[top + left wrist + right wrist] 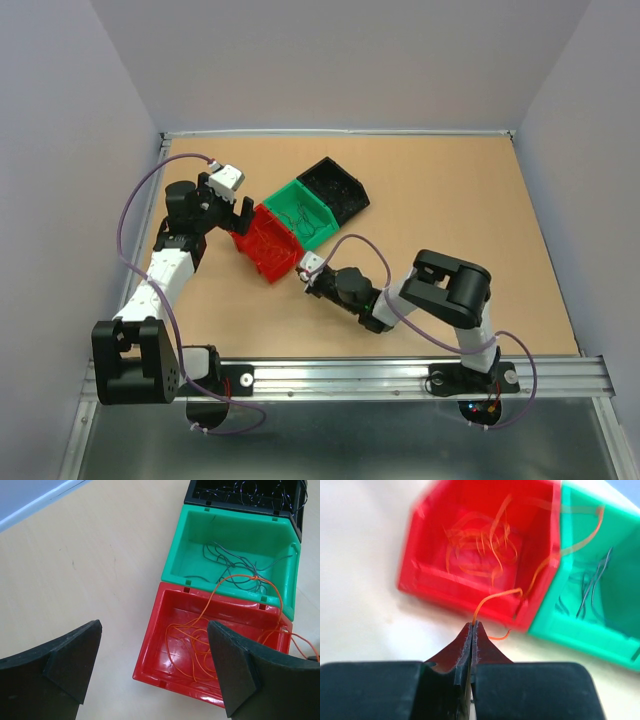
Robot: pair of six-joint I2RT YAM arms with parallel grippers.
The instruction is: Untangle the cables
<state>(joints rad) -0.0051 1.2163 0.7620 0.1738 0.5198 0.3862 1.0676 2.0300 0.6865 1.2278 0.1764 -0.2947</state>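
The right pincer (472, 625) is pressed together on the tail of an orange wire (495, 596) just outside the red bin (435, 580), likely to pull it free. The left pincer (155, 627) hangs spread wide above, empty.

Red bin (268, 252), green bin (285, 193) and black bin (335, 190) sit edge to edge, seemingly touching, on a tan table (450, 200).

This was a robotics lab test cell, not a home or shop. Plain pale walls (350, 60) boxed in a tan desk (450, 200) at nine, twelve and three o'clock. At six o'clock an aluminium rail (350, 375) carried two bolted robot arms (165, 270). A red bin (275, 272), green bin (285, 195) and black bin (325, 165) of plastic sat in a row toward eleven o'clock.
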